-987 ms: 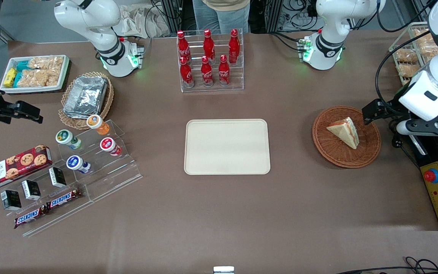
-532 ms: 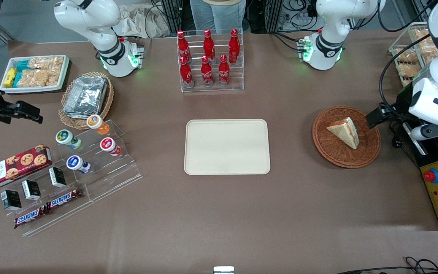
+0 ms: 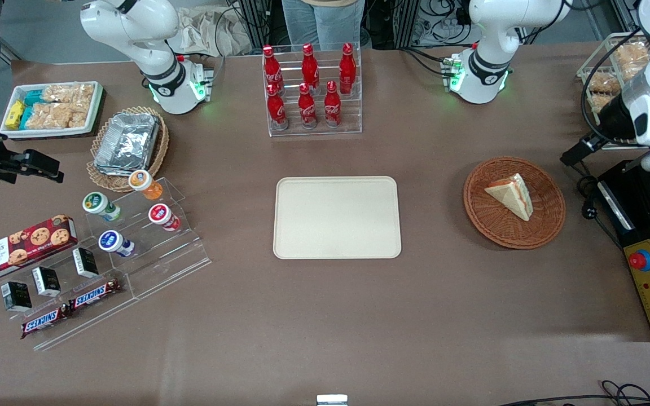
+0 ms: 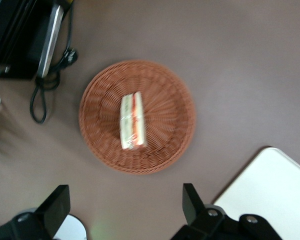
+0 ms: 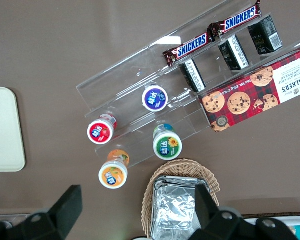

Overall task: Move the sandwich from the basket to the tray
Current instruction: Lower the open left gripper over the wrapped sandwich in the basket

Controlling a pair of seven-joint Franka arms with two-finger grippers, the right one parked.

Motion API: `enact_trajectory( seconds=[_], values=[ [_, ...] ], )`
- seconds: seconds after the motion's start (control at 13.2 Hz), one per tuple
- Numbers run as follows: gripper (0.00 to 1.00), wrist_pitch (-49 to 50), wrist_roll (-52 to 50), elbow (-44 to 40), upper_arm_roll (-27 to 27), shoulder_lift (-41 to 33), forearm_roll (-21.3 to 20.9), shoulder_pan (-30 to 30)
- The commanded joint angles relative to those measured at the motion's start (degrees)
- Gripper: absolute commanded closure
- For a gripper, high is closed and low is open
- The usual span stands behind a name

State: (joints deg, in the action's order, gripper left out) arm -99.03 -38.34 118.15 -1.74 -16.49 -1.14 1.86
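Gripper (image 4: pixel 125 210): fingers spread wide, holding nothing, raised well above the table with the basket (image 4: pixel 175 135) in sight between and past the fingertips. In the front view the gripper (image 3: pixel 576 151) sits off the basket, toward the working arm's end of the table, near the black box (image 3: pixel 635 186).

Sandwich (image 3: pixel 511 194): lies in the basket (image 3: pixel 491 225), roughly centred, red filling edge visible. Untouched.

Basket: on the table, well apart from the tray (image 3: pixel 337 217), toward the working arm's end.

Tray: flat at table centre, bare. Bottle rack (image 3: pixel 312 90) farther from the front camera than the tray.
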Motion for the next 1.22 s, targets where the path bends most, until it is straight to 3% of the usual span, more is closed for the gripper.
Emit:
enact_trajectory(
  seconds=[0.0, 0.23, 0.46, 0.61, 1.14],
  values=[
    [0.00, -3.8, -7.6, 10.4, 0.3, -7.3, -0.5, -0.1],
    [0.00, -8.2, -13.1, 15.0, 1.0, -7.9, -0.6, 0.1],
    [0.00, -18.5, -16.4, 22.9, 1.8, -6.9, -0.7, -0.1],
    [0.00, -26.3, -16.5, 27.1, 1.6, -2.8, -0.7, -0.2],
    [0.00, -43.0, -16.5, 27.7, 1.6, 14.4, -2.3, -1.7]
  ],
)
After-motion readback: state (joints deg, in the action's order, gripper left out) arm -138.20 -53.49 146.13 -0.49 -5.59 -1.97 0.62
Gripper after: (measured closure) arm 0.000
